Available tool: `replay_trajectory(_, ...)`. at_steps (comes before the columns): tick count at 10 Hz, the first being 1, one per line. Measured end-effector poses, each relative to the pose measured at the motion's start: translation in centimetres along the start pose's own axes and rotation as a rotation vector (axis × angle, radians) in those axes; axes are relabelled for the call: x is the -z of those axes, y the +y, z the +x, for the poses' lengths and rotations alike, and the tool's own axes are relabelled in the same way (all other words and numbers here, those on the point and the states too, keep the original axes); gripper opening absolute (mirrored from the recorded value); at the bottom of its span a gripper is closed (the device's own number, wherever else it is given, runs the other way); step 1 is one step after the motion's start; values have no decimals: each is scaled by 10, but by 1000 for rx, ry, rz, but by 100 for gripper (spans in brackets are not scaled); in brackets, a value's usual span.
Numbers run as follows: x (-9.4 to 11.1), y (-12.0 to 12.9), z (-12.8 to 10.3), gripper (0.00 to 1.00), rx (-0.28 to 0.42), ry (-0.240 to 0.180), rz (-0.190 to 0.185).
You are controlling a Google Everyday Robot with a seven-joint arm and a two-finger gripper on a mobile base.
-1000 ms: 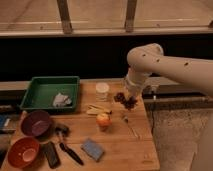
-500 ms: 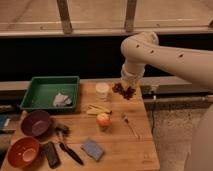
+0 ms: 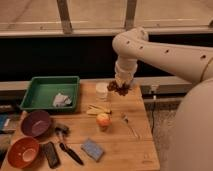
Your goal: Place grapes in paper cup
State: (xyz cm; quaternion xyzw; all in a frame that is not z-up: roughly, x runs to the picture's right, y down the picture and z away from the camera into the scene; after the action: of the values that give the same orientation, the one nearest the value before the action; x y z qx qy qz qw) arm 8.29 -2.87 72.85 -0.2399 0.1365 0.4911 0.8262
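Observation:
My gripper [image 3: 121, 84] hangs from the white arm at the back of the wooden table [image 3: 145, 150]. It is shut on the grapes [image 3: 119, 88], a small dark reddish-purple bunch held in the air. The white paper cup [image 3: 102, 90] stands upright on the table just left of the grapes and slightly below them. The grapes are beside the cup's rim, not inside it.
A red-yellow apple [image 3: 103, 120] sits in front of the cup, with yellow strips [image 3: 98, 109] between them. A green tray [image 3: 47, 92] holds a crumpled cloth at the back left. Purple bowl [image 3: 35, 123], orange bowl [image 3: 22, 151], black tools [image 3: 65, 145], blue sponge [image 3: 92, 149] and fork [image 3: 129, 125] lie toward the front.
The arm has swung left and toward the back with the grapes, bringing them from right of the apple to right beside the paper cup.

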Motion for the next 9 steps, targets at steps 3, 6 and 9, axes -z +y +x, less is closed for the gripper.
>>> replay_trajectory(3, -9, 11, -20, 0, 58, 13, -12)
replay_trajectory(6, -23, 13, -33, 0, 82, 27, -30)
replay_trajectory(9, -30, 12, -45, 0, 93, 35, -43)
